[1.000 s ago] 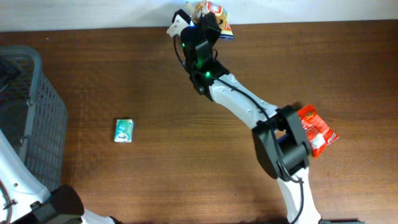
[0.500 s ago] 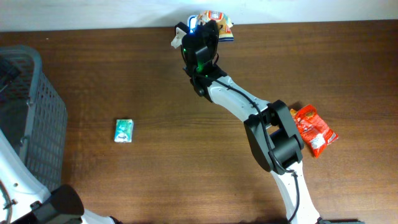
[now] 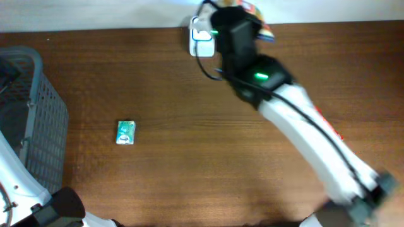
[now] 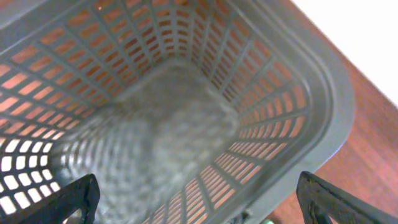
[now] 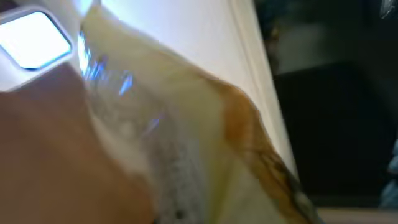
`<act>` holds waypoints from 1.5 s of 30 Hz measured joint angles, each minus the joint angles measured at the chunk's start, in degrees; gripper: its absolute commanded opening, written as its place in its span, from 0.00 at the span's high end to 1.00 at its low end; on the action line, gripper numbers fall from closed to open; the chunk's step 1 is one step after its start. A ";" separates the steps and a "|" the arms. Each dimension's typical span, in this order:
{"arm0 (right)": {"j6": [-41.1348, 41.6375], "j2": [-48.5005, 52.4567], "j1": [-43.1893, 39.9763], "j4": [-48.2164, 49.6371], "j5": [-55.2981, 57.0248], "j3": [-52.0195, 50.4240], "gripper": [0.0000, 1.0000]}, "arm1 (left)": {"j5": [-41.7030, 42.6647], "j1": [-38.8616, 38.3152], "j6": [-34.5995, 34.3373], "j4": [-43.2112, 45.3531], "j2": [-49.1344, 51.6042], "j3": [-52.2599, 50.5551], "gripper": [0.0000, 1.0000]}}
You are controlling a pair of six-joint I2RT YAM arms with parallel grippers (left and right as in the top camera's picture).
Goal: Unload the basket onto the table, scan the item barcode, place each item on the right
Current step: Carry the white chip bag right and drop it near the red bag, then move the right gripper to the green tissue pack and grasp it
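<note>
The right arm has swung up and to the right since the earlier frame. Overhead, the right gripper (image 3: 232,17) is clamped on the packet (image 3: 257,12), just right of the scanner (image 3: 201,38). A green pack (image 3: 126,132) lies well left of the scanner, and the basket (image 3: 38,94) farther left.

At the left wrist, the left gripper (image 4: 202,202) hangs wide open over the basket.

At the right wrist, the packet fills the blurred view, with the scanner just beyond its upper left corner. The barcode isn't visible. If it faces away from the scanner, or the packet sweeps past too quickly, the scan would likely miss.
</note>
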 measured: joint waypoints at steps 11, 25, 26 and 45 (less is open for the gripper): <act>46.38 -1.36 -38.38 -33.92 -41.35 -3.17 0.96 | -0.07 0.02 0.00 -0.11 0.00 0.00 0.01; 49.31 20.63 -48.06 -42.32 -48.50 1.31 0.32 | -0.07 0.00 0.02 0.02 0.00 0.00 0.01; 49.37 20.22 -48.06 -45.18 -48.52 6.71 0.29 | -0.07 0.00 0.02 -0.07 0.00 0.00 0.01; 57.53 36.37 8.15 -4.81 -65.92 13.86 0.43 | -0.09 0.02 0.02 -0.04 0.00 0.00 0.01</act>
